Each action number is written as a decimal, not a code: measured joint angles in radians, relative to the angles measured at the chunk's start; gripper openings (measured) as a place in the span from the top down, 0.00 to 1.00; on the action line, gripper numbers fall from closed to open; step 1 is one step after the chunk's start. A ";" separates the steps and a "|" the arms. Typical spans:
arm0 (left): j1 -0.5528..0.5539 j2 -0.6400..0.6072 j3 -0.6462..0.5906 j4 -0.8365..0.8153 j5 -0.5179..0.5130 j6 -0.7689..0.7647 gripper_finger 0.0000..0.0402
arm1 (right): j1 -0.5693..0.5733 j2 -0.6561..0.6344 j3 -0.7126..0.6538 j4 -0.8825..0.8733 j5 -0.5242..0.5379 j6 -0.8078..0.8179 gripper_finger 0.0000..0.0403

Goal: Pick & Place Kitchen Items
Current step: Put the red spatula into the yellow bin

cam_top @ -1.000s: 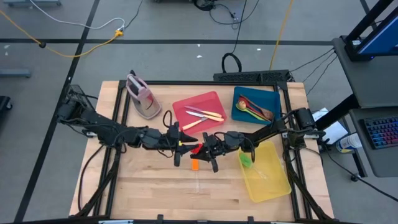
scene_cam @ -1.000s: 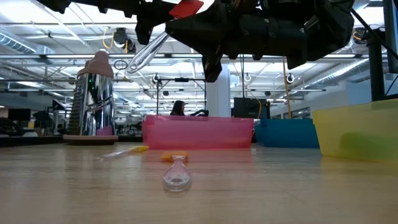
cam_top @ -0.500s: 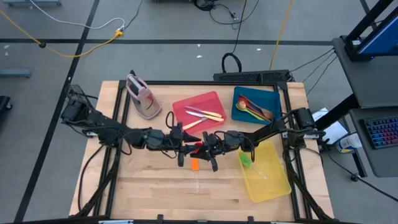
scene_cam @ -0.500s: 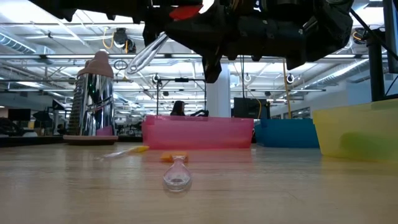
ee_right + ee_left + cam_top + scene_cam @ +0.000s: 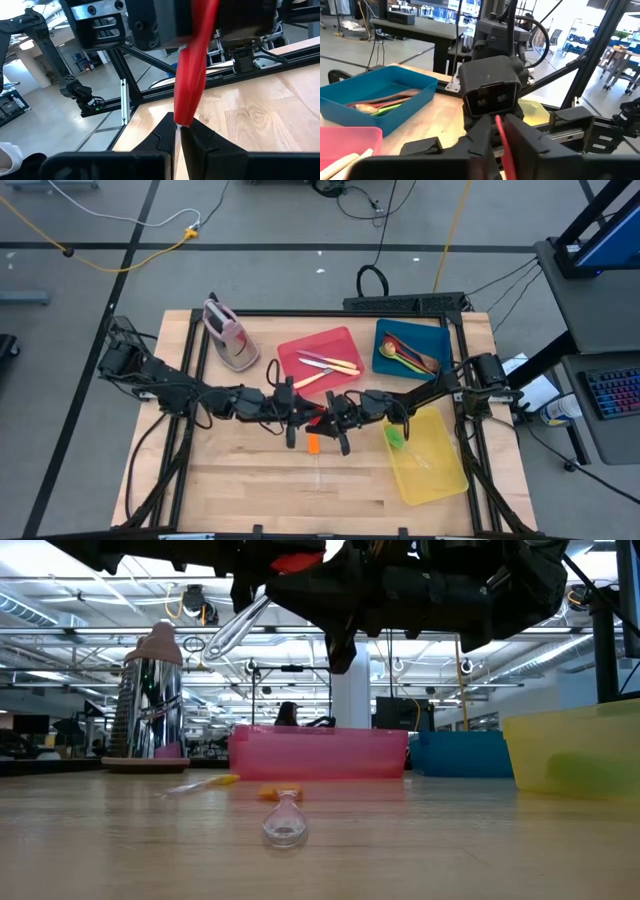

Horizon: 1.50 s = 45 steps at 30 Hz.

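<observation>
A clear-handled utensil with a red head (image 5: 316,418) spans between the left tool (image 5: 298,419) and right tool (image 5: 330,420) above the desk (image 5: 250,480). The right tool is clamped on it; the left tool has narrowed around its red end since the earlier frame.

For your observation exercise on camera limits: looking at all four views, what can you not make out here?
- Left gripper grip on the red utensil: high view too small, left wrist view shows only a red sliver between the fingers.
- Green item in the yellow tray: its shape is blurred by the tray wall in the low view.
- Spoons in the blue tray: number too small to count.
</observation>
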 joint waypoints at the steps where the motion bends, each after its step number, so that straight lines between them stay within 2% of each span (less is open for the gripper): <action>1: 0.000 0.000 0.000 0.000 0.001 0.000 0.89 | 0.000 0.000 0.000 0.000 0.001 0.000 0.97; 4: 0.000 0.000 0.000 -0.003 0.003 -0.001 0.98 | 0.000 0.000 0.000 -0.001 0.003 0.000 0.97; 24: -0.060 -0.002 0.002 -0.137 -0.066 -0.035 0.99 | -0.003 0.000 -0.001 -0.009 -0.007 0.027 0.97; 45: -0.074 -0.003 0.002 -0.169 -0.065 -0.072 0.99 | -0.006 -0.004 -0.002 -0.014 -0.008 0.018 0.97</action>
